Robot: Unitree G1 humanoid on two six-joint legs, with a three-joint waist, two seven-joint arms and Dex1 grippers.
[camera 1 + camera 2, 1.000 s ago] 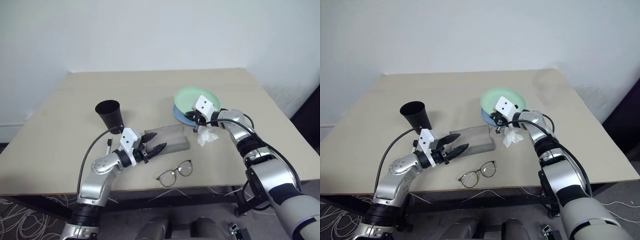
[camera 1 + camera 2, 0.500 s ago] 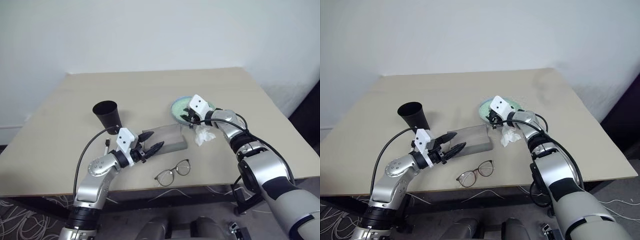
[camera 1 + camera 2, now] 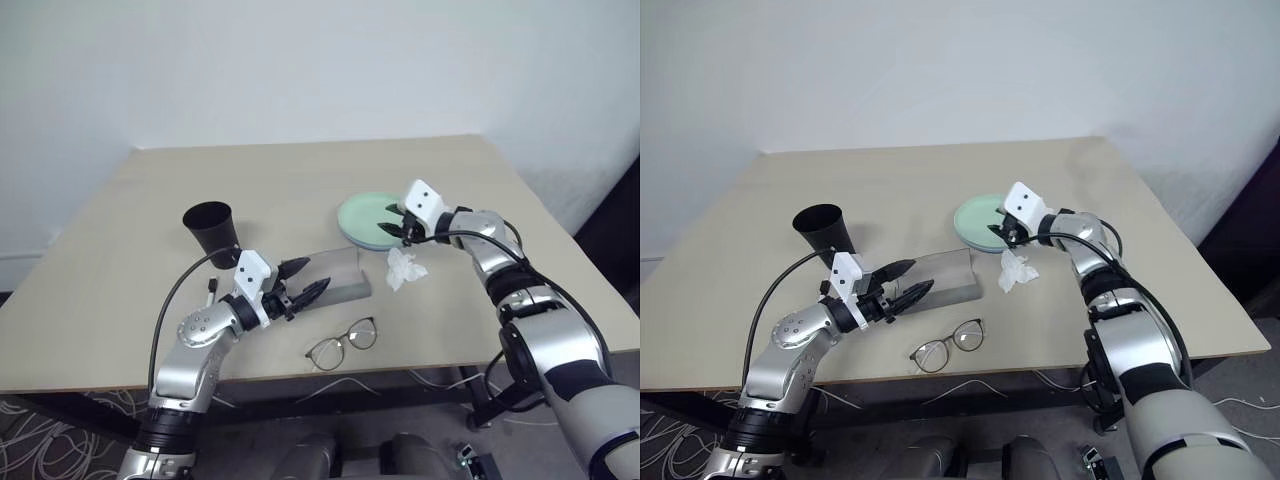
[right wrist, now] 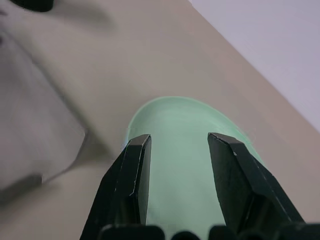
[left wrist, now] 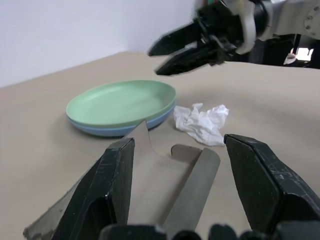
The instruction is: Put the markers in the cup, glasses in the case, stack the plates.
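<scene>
The mint green plate [image 3: 368,214] lies flat on the light blue plate [image 5: 107,129], forming one stack right of centre. My right gripper [image 3: 388,221] hovers open over the stack's right edge, holding nothing. The grey case [image 3: 338,272] stands open in the middle of the table. My left gripper [image 3: 309,276] is open and level at the case's left end, one finger on each side of it. The glasses [image 3: 345,343] lie near the front edge. The black cup [image 3: 211,229] stands upright on the left. A slim marker [image 3: 213,291] peeks out beside my left forearm.
A crumpled white tissue [image 3: 405,268] lies in front of the plates, to the right of the case, just under my right wrist. The beige table [image 3: 300,180] ends at a white wall behind, and its front edge runs just past the glasses.
The green plate, tilted up in my right gripper a second ago, came down flat on the blue plate. The right gripper opened, let go and drew back right. The left arm stayed still.
</scene>
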